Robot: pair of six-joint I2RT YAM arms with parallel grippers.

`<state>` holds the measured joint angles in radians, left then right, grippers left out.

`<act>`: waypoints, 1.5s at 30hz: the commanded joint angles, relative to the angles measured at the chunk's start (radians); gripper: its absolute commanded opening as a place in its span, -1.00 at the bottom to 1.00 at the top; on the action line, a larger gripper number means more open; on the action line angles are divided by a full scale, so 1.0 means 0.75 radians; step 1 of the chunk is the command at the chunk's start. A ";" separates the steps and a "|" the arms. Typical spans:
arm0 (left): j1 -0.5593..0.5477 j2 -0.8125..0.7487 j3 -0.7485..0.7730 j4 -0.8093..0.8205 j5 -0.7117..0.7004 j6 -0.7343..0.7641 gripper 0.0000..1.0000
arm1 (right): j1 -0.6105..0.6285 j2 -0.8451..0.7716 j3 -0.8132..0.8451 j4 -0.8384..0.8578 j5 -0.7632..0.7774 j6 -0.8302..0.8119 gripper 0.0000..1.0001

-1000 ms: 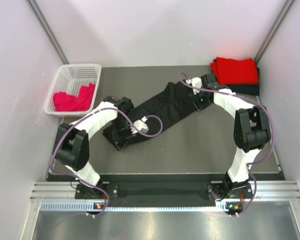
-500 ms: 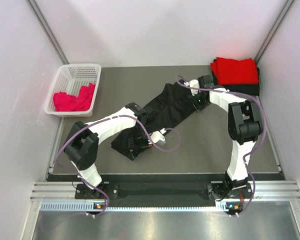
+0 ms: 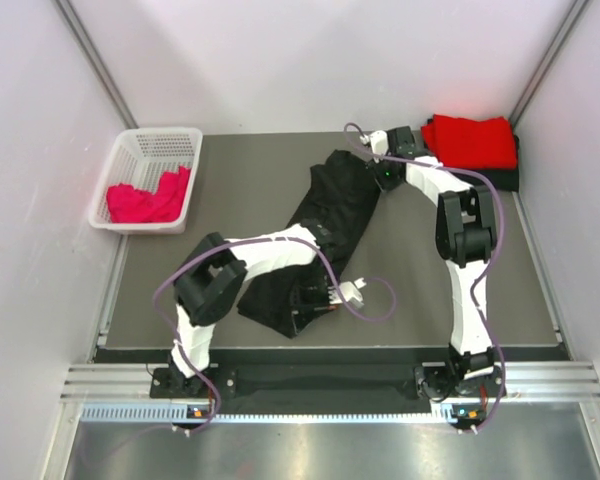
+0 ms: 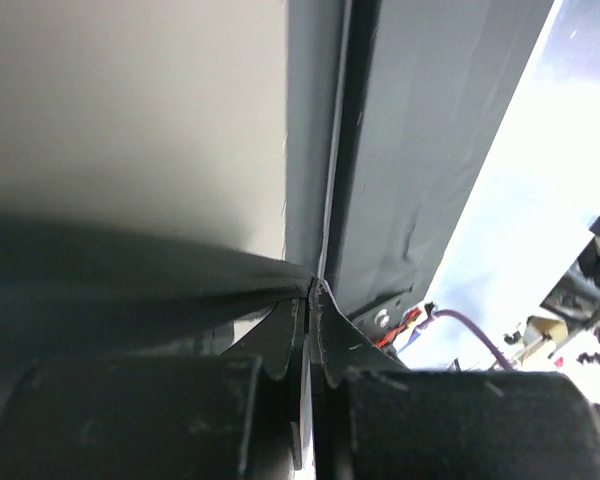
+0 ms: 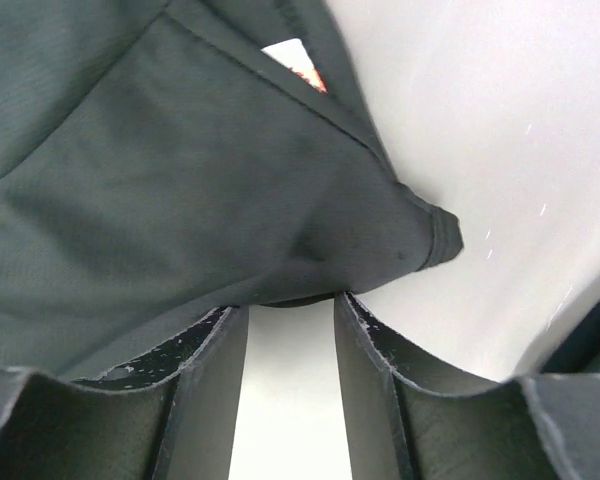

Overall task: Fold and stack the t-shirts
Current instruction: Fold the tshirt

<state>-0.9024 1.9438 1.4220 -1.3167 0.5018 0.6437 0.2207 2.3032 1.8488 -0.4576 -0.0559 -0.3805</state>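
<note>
White-shelled left arm, matching right arm — black joints, looping purple cables, scuffed black fingers

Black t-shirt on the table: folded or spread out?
Stretched out, not compactly folded: the black t-shirt lies as one long diagonal strip.

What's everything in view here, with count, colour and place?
table: one, dark grey, under everything
basket: one, white lattice, far left corner
pink-red t-shirt: one, pink-red, crumpled in the basket
black t-shirt: one, black, stretched across the middle between both hands
folded red t-shirt: one, red, far right corner, on top
folded black t-shirt: one, black, beneath the red one
left hand: one, black fingers, shut on the black t-shirt's near end
right hand: one, black fingers, part open at its far end
</note>
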 commanded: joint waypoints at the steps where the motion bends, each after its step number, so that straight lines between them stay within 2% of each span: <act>1: -0.081 0.079 0.090 -0.137 0.120 -0.018 -0.98 | 0.010 0.089 0.112 0.009 -0.005 0.016 -0.17; 7: -0.177 0.296 0.276 -0.065 0.182 -0.108 -0.86 | 0.029 0.199 0.255 0.041 0.015 -0.018 -0.16; 8: -0.204 0.319 0.305 -0.053 0.180 -0.122 -0.79 | 0.035 0.200 0.257 0.044 0.023 -0.030 -0.16; 9: -0.220 0.347 0.364 -0.044 0.176 -0.146 -0.64 | 0.039 0.193 0.243 0.050 0.042 -0.043 -0.15; 10: -0.237 0.357 0.399 -0.042 0.174 -0.147 -0.60 | 0.037 0.179 0.231 0.050 0.048 -0.045 -0.15; 15: -0.312 0.366 0.636 -0.089 0.125 -0.165 -0.28 | -0.006 -0.029 0.053 0.011 0.066 -0.067 -0.15; 18: -0.312 0.296 0.695 -0.118 0.067 -0.155 -0.24 | -0.055 -0.213 -0.055 -0.014 0.066 -0.037 -0.14; 23: -0.274 0.100 0.551 -0.049 -0.047 -0.163 -0.24 | -0.069 -0.461 -0.184 -0.055 -0.029 0.039 -0.13; 24: -0.259 0.080 0.451 -0.030 -0.070 -0.165 -0.26 | -0.065 -0.473 -0.207 -0.077 -0.109 0.079 -0.12; 28: -0.184 -0.010 0.195 0.153 -0.141 -0.171 -0.38 | -0.012 -0.484 -0.258 -0.061 -0.187 0.137 -0.12; 29: -0.169 -0.047 0.107 0.199 -0.162 -0.171 -0.38 | 0.010 -0.465 -0.258 -0.045 -0.189 0.147 -0.12; 33: -0.130 -0.072 -0.020 0.338 -0.221 -0.155 -0.41 | 0.047 -0.363 -0.175 -0.024 -0.175 0.145 -0.12; 39: -0.096 -0.013 -0.086 0.424 -0.184 -0.147 -0.42 | 0.062 -0.181 0.003 -0.010 -0.153 0.121 -0.13; 45: -0.098 0.110 -0.045 0.438 -0.123 -0.161 -0.42 | 0.066 -0.020 0.161 0.015 -0.120 0.094 -0.13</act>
<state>-0.9752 1.9808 1.3678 -1.0222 0.3634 0.5220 0.2676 2.2642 1.8736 -0.4873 -0.1593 -0.2958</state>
